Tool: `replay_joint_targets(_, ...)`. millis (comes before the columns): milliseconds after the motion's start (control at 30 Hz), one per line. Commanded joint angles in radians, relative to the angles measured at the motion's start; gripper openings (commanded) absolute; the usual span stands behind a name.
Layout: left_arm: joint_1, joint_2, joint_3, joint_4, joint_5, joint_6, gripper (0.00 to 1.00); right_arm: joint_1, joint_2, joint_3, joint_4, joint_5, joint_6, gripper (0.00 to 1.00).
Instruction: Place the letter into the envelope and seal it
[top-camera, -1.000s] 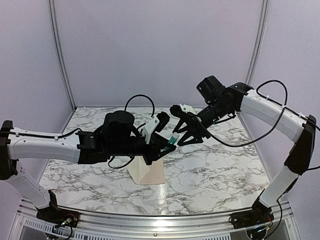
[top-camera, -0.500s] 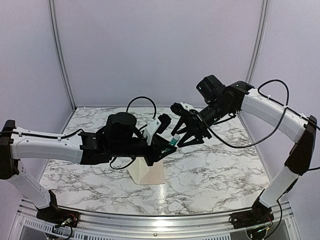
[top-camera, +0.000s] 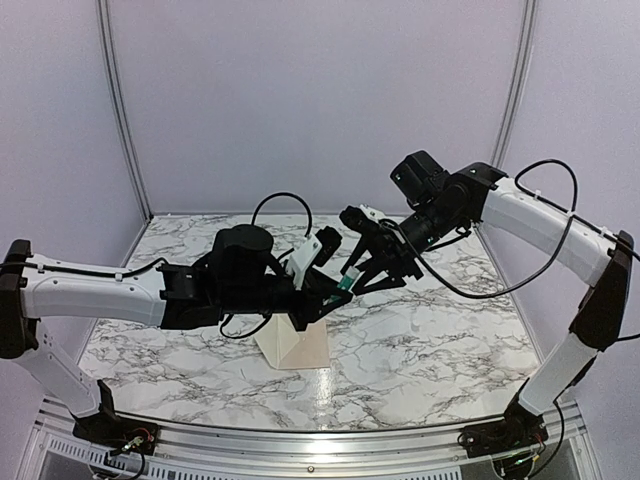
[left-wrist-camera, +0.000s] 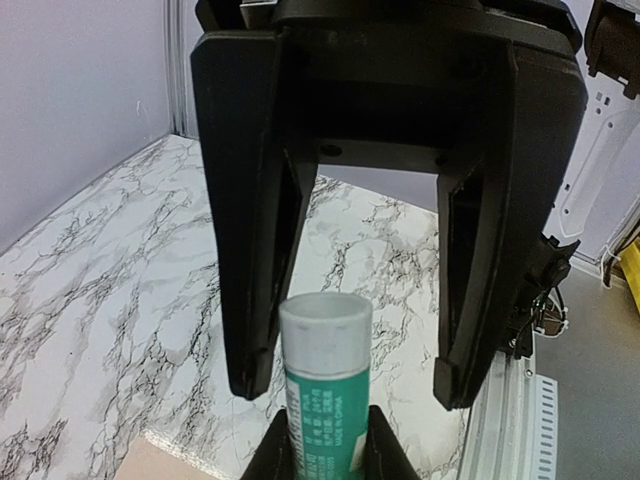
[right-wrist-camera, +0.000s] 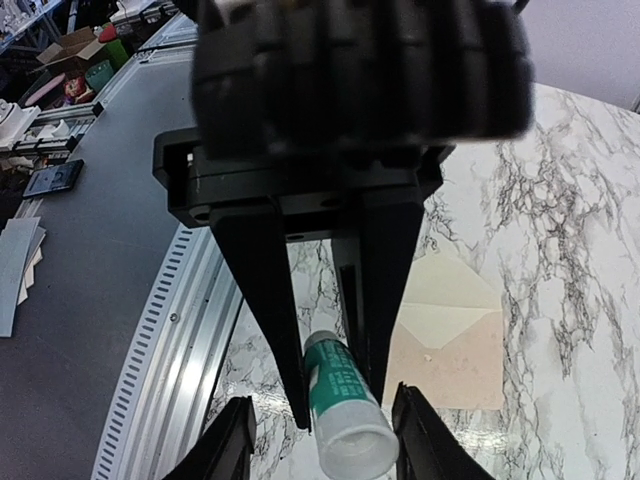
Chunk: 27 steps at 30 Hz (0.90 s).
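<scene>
My left gripper (left-wrist-camera: 328, 428) is shut on the green body of a glue stick (left-wrist-camera: 325, 400) and holds it up above the table. The stick's white cap (right-wrist-camera: 357, 447) points toward my right gripper (right-wrist-camera: 322, 415). That gripper is open, one finger on either side of the cap, and a gap shows at the side. In the top view the two grippers meet at the glue stick (top-camera: 346, 281). The cream envelope (top-camera: 292, 342) lies flat on the table below them, and its triangular flap (right-wrist-camera: 447, 288) is open. I cannot make out the letter apart from the envelope.
The marble table (top-camera: 440, 340) stretches around the envelope. A metal rail (top-camera: 300, 440) runs along the near edge. Purple walls close the back and the sides. Cables hang from both arms above the table.
The jaws of my right gripper have narrowed around the glue stick's cap, and it has edged slightly toward the left gripper. The left arm has held still with the stick.
</scene>
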Motion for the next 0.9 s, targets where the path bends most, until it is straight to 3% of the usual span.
replay_joint_targets(0, 0.006, 0.004, 0.005, 0.032, -0.022, 0.014, 0.07, 0.013, 0.003, 0.024, -0.013, -0.031, 0.003, 0.40)
replay_joint_targets(633, 0.010, -0.001, -0.002, 0.036, -0.039, 0.012, 0.07, 0.027, 0.017, -0.003, 0.015, -0.039, 0.039, 0.37)
replay_joint_targets(867, 0.011, -0.010, -0.011, 0.040, -0.046, 0.014, 0.07, 0.031, 0.029, 0.000, 0.016, -0.037, 0.050, 0.26)
